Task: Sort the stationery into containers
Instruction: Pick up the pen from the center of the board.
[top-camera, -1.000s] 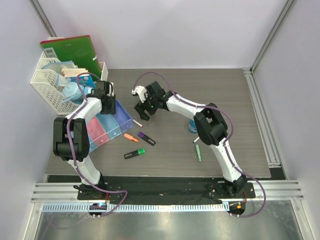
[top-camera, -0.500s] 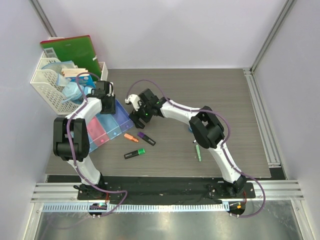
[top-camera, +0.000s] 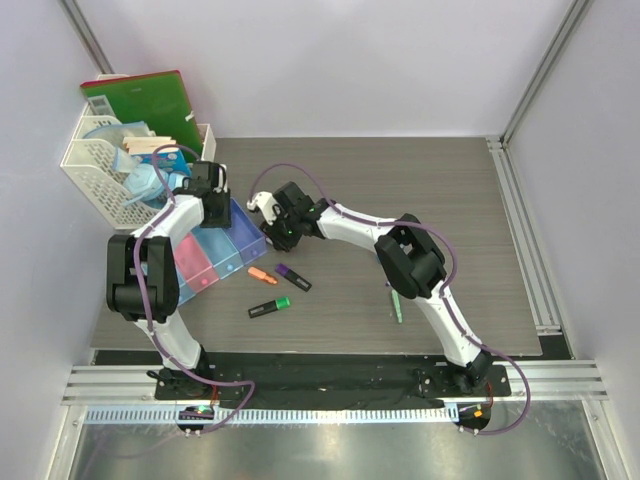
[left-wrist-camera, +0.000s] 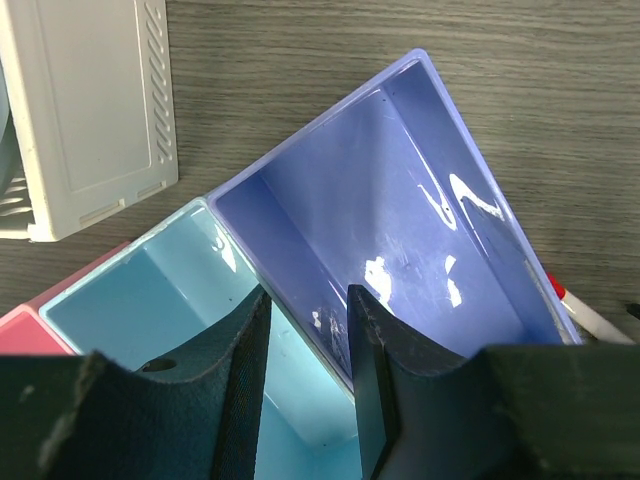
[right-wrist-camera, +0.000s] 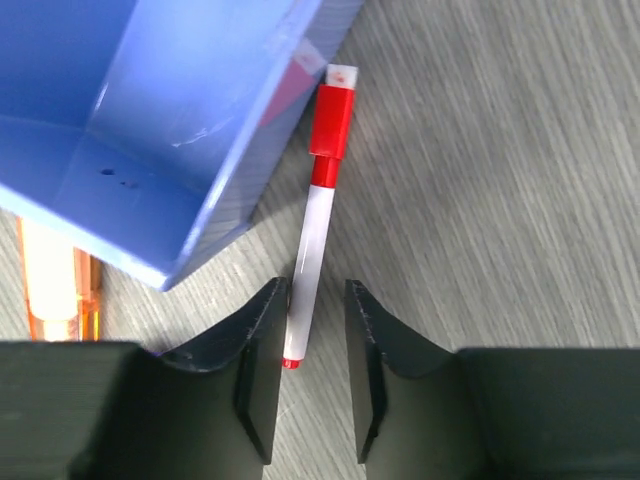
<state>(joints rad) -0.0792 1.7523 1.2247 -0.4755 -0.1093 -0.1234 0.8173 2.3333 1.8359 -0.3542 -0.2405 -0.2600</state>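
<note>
Pivoting worries me: my right gripper (right-wrist-camera: 312, 292), slightly open and empty, straddles only the tail of the marker (right-wrist-camera: 318, 215) lying just beside the purple bin (right-wrist-camera: 150, 90), whose wall my left gripper (left-wrist-camera: 305, 300), narrowly open, straddles.

The desk (top-camera: 440, 190) is dark grey with a wood grain, evenly lit. Pale lilac walls (top-camera: 350, 60) close its far side and both flanks, with aluminium posts (top-camera: 545, 70) at its far corners. A white lattice basket (top-camera: 95, 170) and a green folder (top-camera: 140, 100) stand at its far-left corner. Along its near edge run a black strip (top-camera: 330, 375) and shiny sheet metal (top-camera: 330, 450).
</note>
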